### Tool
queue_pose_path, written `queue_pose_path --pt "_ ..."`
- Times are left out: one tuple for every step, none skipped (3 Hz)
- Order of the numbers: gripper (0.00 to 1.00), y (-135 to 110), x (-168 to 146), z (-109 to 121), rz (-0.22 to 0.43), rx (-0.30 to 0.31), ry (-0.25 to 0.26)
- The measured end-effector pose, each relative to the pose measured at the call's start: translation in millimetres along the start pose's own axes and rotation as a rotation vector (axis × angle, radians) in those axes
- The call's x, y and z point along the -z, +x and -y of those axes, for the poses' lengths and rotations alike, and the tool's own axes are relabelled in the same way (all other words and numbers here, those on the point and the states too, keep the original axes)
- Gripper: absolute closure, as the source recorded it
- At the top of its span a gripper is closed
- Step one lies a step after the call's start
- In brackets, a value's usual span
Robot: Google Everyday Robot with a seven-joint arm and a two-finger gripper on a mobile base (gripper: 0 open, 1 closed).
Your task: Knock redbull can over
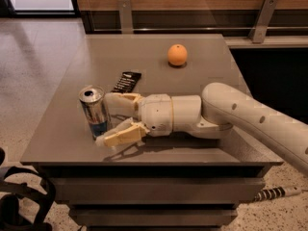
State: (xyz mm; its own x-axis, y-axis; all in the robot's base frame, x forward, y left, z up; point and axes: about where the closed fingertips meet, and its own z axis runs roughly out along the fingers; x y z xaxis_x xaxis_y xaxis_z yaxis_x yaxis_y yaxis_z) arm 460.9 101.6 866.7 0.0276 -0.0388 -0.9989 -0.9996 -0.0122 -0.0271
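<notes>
The redbull can (pixel 95 111) stands upright near the table's front left; it is silver with blue panels and a pull-tab top. My gripper (pixel 109 119) reaches in from the right, low over the table, and is open. Its far finger (pixel 120 100) lies just behind and right of the can. Its near finger (pixel 120 135) touches or nearly touches the can's base on the front right. The can sits at the mouth of the open jaws. The white arm (pixel 240 114) stretches off to the right.
An orange (pixel 177 55) sits at the back right of the grey table (pixel 62 134). A dark flat packet (pixel 126 81) lies just behind the gripper. The table's front and left edges are close to the can. Floor lies to the left.
</notes>
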Motion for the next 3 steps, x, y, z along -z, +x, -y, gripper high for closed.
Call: queue_pose_path --pt "0.48 -3.0 -7.6 -3.9 0.005 0.013 -0.022" --pt "0.79 -3.9 -9.9 -5.3 0.005 0.014 -0.027" --pt "1.00 -4.7 -11.9 -6.5 0.005 0.015 -0.031"
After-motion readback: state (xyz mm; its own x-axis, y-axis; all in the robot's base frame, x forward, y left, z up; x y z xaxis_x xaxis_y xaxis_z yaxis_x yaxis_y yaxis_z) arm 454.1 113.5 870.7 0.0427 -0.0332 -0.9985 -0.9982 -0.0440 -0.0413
